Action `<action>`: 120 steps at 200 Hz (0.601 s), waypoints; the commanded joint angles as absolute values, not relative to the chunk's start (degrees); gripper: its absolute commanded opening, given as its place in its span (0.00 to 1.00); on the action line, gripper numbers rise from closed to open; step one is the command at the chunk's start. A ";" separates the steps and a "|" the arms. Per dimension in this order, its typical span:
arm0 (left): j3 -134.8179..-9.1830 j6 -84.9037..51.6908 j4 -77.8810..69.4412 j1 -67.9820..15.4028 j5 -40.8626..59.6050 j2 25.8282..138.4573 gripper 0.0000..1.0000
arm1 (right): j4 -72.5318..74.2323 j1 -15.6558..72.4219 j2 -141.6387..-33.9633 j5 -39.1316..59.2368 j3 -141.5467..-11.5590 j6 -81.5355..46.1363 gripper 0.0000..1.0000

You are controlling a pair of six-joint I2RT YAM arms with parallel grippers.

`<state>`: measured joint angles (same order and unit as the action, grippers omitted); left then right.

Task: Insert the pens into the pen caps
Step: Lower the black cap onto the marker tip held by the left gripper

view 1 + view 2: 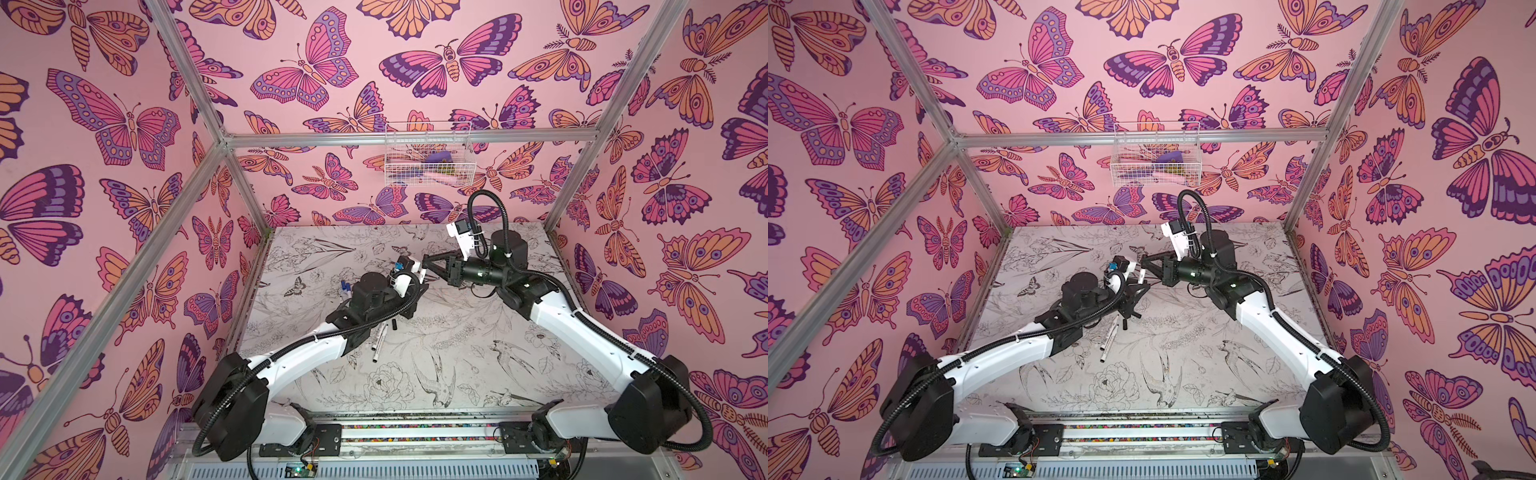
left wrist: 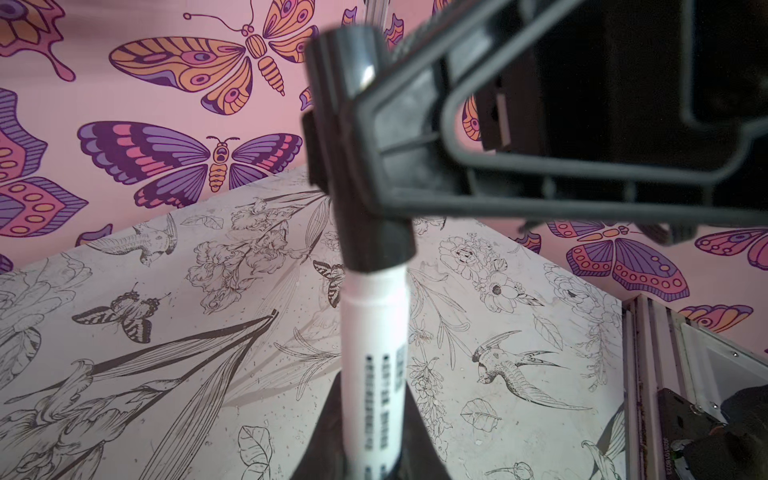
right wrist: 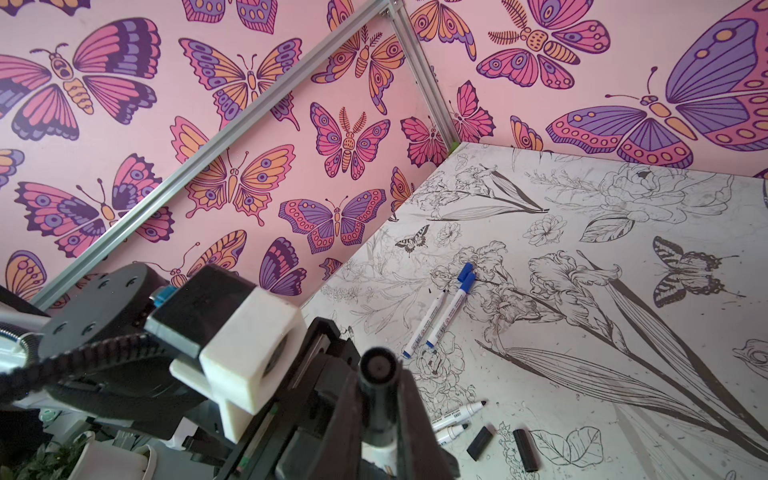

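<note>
The desk is a pale sheet printed with grey line drawings of flowers, birds and butterflies, speckled with small dark marks. Pink wallpaper with large purple, orange and magenta butterflies covers all three walls around it, and an aluminium frame runs along the corners and across the back. A white wire basket hangs on the far wall at 12 o'clock.

Above the desk, slightly toward 12 o'clock from its middle, the two arms meet. The left claw is clamped on the white barrel of the held pen. The right claw is clamped on the black cap, which sits over the pen's tip end.

Two blue-capped pens lie side by side on the desk at about 10 o'clock. Two uncapped pens with dark tips lie close together at about 8 o'clock, partly under the left arm in both top views, and two loose black caps lie just beside their tips.
</note>
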<state>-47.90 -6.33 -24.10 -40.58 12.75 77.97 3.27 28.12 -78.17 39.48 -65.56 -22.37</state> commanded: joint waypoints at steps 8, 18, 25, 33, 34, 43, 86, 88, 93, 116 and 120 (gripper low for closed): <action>-48.40 -5.61 -40.35 -40.03 7.02 75.93 0.00 | -10.29 30.83 -77.17 46.98 -66.24 -19.77 0.11; -48.27 -5.37 -40.72 -40.31 7.42 76.11 0.00 | -10.15 30.85 -77.10 46.94 -66.61 -19.82 0.13; -48.17 -5.30 -40.74 -40.51 7.47 76.26 0.00 | -9.94 30.85 -77.02 46.93 -66.93 -20.02 0.16; -48.08 -5.27 -42.71 -40.67 7.38 76.37 0.00 | -9.93 30.85 -76.96 46.55 -67.15 -20.10 0.18; -48.08 -5.27 -42.76 -40.68 7.38 76.42 0.00 | -9.89 30.85 -76.93 46.52 -67.20 -20.11 0.18; -48.08 -5.12 -42.83 -40.80 7.39 76.54 0.00 | -9.68 30.86 -76.82 46.53 -67.36 -20.21 0.20; -47.18 -5.10 -43.11 -41.04 7.29 77.14 0.00 | -9.67 30.85 -75.21 42.89 -67.86 -19.80 0.39; -47.13 -5.10 -43.14 -41.11 7.29 77.14 0.00 | -9.65 30.85 -75.12 42.69 -67.85 -19.78 0.40; -46.88 -5.12 -43.24 -41.13 7.29 77.17 0.00 | -9.75 30.85 -74.95 42.23 -67.87 -19.62 0.41; -45.87 -4.15 -43.63 -41.72 6.48 76.91 0.00 | -10.58 30.85 -74.00 40.49 -68.02 -18.58 0.46; -45.74 -3.97 -43.87 -41.82 6.19 76.90 0.00 | -10.67 30.85 -73.84 40.35 -68.05 -18.34 0.47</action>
